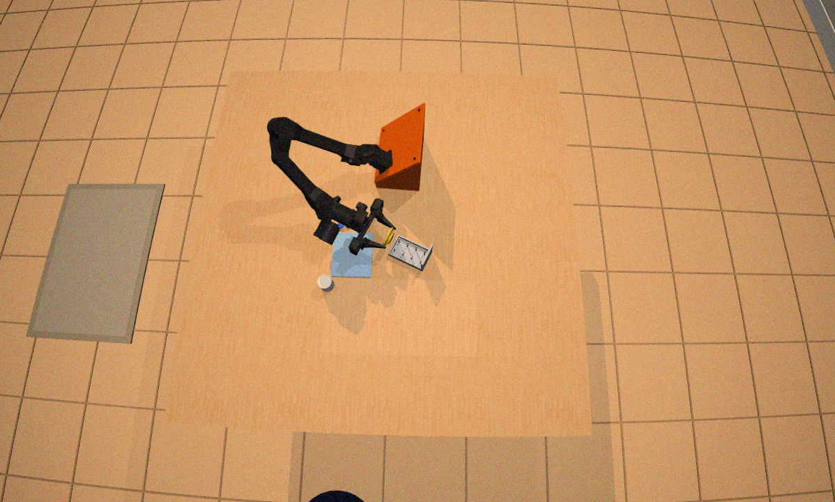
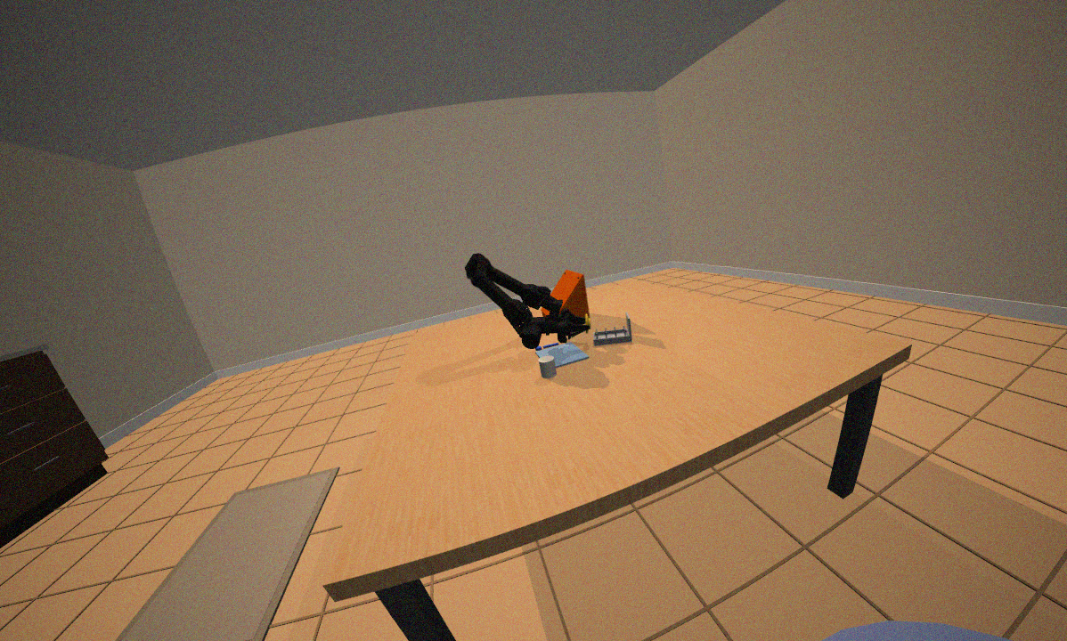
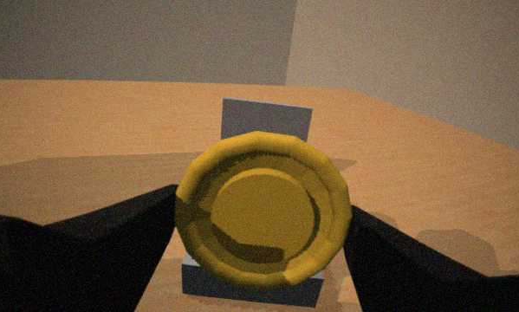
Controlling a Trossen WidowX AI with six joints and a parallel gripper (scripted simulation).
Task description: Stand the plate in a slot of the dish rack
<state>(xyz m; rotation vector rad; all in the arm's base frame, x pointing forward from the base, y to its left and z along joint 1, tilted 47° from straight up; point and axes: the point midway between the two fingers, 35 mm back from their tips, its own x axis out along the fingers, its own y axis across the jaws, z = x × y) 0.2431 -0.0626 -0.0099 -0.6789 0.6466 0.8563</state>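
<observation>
My gripper [image 1: 389,237] [image 3: 262,205] is shut on the yellow plate [image 1: 388,236] [image 3: 262,208], a fingertip at each side of its rim. In the wrist view the plate stands upright, its face toward the camera. The grey dish rack [image 1: 410,253] [image 2: 612,336] [image 3: 250,288] rests on the table with its tall end panel [image 3: 265,118] at the far end. The plate is at the rack's near end in the top view, and appears above rack level in the exterior view. The plate hides most of the rack's rails in the wrist view.
A light blue mat [image 1: 352,265] [image 2: 573,358] lies under the forearm's end. A white-topped grey cylinder [image 1: 325,282] [image 2: 548,367] stands near the mat's corner. A blue item [image 2: 547,346] lies at the mat's back edge. The orange wedge [image 1: 405,140] [image 2: 571,291] stands at the arm's base.
</observation>
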